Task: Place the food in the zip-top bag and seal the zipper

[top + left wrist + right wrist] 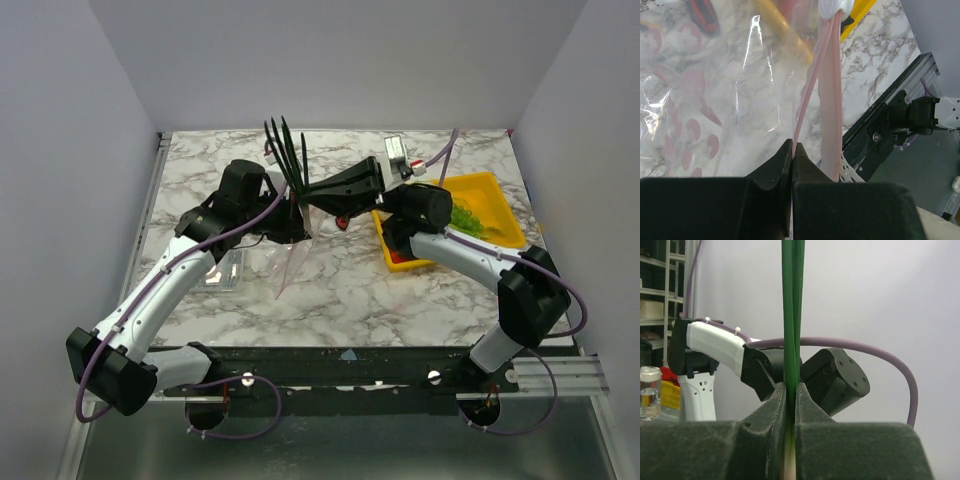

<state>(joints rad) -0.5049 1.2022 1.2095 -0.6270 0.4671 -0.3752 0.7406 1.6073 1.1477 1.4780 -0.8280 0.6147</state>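
Now the left end effector (792, 150) pinches the pale pink zipper (830, 100), the right end effector (790, 390) a long green stalk (791, 305).

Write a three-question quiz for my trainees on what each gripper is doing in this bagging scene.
1. True or false: the left gripper is shut on the pink zipper strip of the zip-top bag.
2. Multiple choice: the right gripper holds A) a red chili, B) a long green toy stalk, C) nothing.
3. Fill in: the yellow tray sits on the robot's ____ side.

Key: 1 true; 2 B; 3 right.
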